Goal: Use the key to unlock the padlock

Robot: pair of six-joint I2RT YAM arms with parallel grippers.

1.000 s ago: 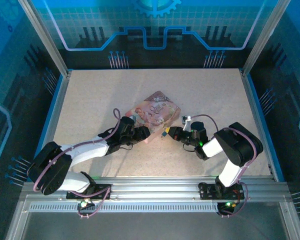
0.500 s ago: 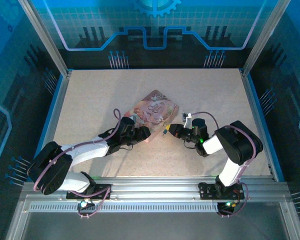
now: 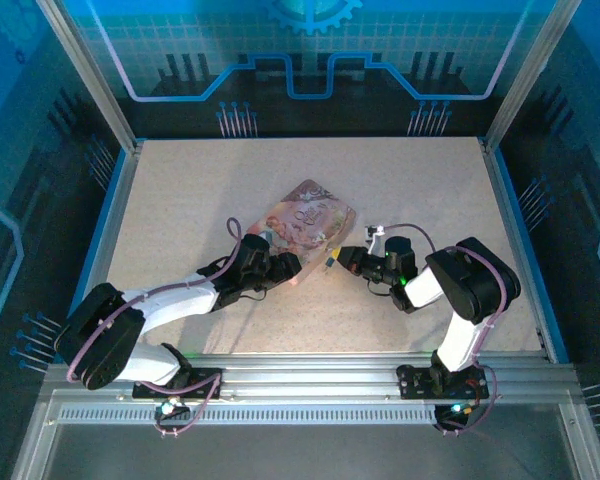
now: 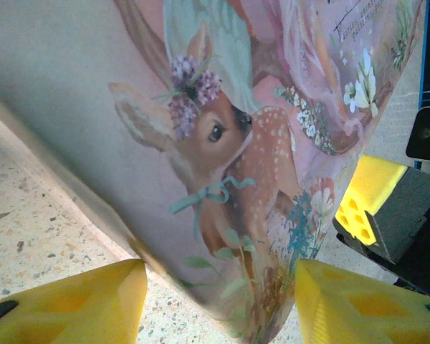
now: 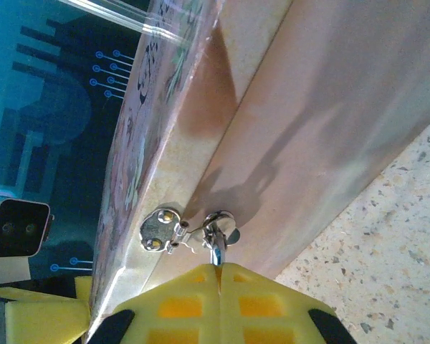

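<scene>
A pink illustrated tin lies mid-table, one corner lifted. My left gripper is part open around its near corner; in the left wrist view that deer-printed corner sits between the yellow fingers. My right gripper is shut at the tin's side wall. From its closed fingertips a thin silvery key with a blue glint reaches the small metal padlock hanging at the tin's clasp. How far the key is in cannot be seen.
The speckled table has open room left, right and behind the tin. Blue-lit walls and aluminium posts enclose it. The two grippers sit close together at the tin; the right arm's yellow fingers show beside the tin.
The right gripper has edged slightly up and left against the tin, and the tin has shifted a little the same way. The left gripper has stayed put.
</scene>
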